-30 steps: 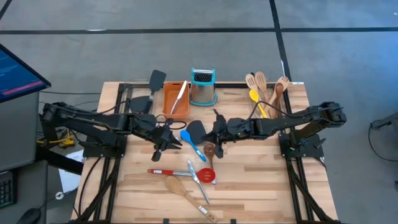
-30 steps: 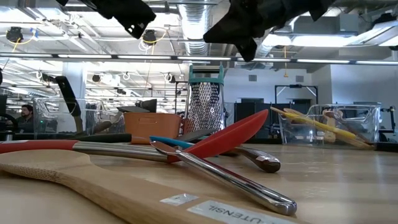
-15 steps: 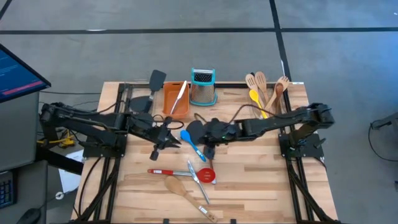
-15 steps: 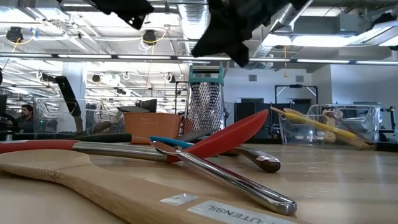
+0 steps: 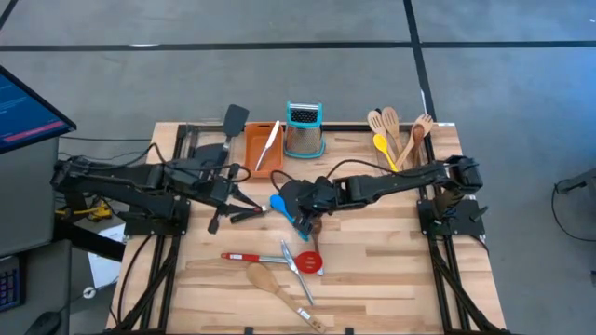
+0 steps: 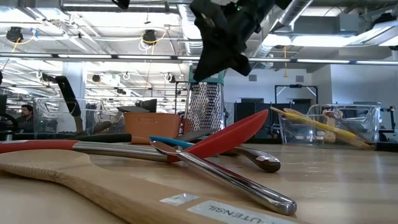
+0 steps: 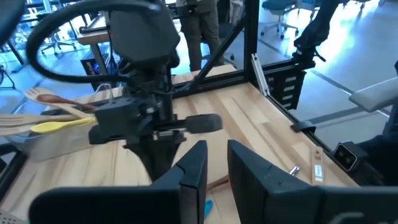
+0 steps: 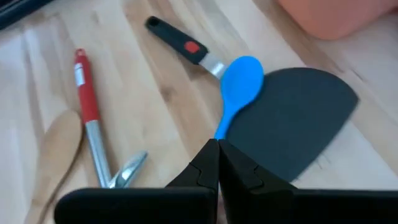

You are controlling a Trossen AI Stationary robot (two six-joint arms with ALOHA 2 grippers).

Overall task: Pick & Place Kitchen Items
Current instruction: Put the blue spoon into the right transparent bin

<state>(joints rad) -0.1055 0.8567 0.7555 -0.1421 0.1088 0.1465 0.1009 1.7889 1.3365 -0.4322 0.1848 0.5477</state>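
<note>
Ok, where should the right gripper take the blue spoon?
Take the blue spoon by its thin handle, from straight above, with the fingers across it. It lies flat, and its wide bowl sits against the black turner. The right gripper hangs over it shut, so open first. The left gripper waits nearby, open.

Both arms (image 5: pixel 140 181) matte black, jointed tubular links, black cabling alongside. Right gripper (image 8: pixel 217 163) fingers black, tapered. Left gripper (image 7: pixel 214 180) fingers black, blocky.
</note>
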